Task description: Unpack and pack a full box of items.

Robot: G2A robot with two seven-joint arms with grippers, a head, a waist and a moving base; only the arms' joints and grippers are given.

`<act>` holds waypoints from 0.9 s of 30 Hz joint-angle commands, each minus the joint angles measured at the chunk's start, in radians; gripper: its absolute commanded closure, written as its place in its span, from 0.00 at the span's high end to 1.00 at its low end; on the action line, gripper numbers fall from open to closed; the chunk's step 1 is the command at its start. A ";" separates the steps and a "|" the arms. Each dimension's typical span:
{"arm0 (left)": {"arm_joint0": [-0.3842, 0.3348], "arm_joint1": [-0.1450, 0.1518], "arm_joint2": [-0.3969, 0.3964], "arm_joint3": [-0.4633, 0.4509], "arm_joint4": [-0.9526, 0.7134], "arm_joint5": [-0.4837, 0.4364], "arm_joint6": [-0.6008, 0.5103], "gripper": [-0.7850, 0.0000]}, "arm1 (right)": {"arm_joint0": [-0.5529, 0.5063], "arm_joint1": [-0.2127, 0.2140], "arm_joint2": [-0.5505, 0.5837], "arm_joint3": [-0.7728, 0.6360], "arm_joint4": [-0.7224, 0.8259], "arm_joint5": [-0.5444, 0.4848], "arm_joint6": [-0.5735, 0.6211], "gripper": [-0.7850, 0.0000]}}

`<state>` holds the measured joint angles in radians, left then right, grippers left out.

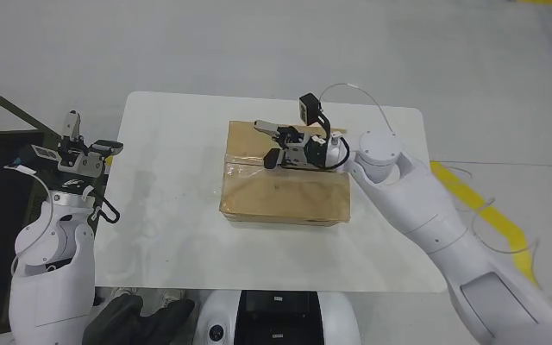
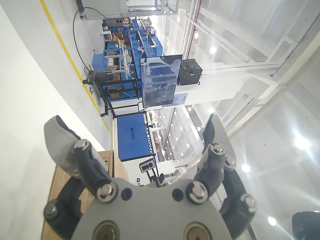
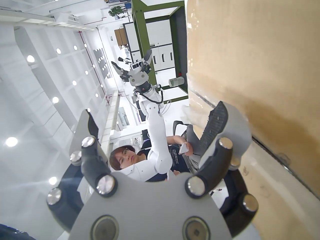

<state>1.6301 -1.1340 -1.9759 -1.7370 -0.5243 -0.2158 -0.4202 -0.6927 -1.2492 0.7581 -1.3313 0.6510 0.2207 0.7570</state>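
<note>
Right hand (image 1: 266,143) spread wide, empty, one finger over the closed box (image 1: 285,194).

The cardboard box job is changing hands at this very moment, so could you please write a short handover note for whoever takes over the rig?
Right gripper: open, over the far part of the cardboard box top, one finger close to the taped seam; I cannot tell whether it touches.
Left gripper: open, holding nothing, raised by the left edge of the table, apart from the box.
Box: mid-table, flaps closed and taped, no items out.
Done: nothing unpacked.
Left: open the flaps, unpack, then repack.
</note>
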 commanded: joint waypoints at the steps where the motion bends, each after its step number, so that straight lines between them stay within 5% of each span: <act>1: 0.000 0.000 0.000 0.000 0.000 0.000 0.000 1.00 | -0.009 0.002 0.013 0.001 0.000 0.007 0.001 1.00; 27: 0.000 0.000 0.000 0.000 0.000 0.000 0.000 1.00 | -0.136 0.041 0.191 -0.087 -0.071 0.023 -0.016 1.00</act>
<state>1.6301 -1.1340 -1.9759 -1.7370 -0.5243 -0.2158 -0.4202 -0.8219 -1.2114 0.9409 -1.4075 0.5951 0.2472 0.7425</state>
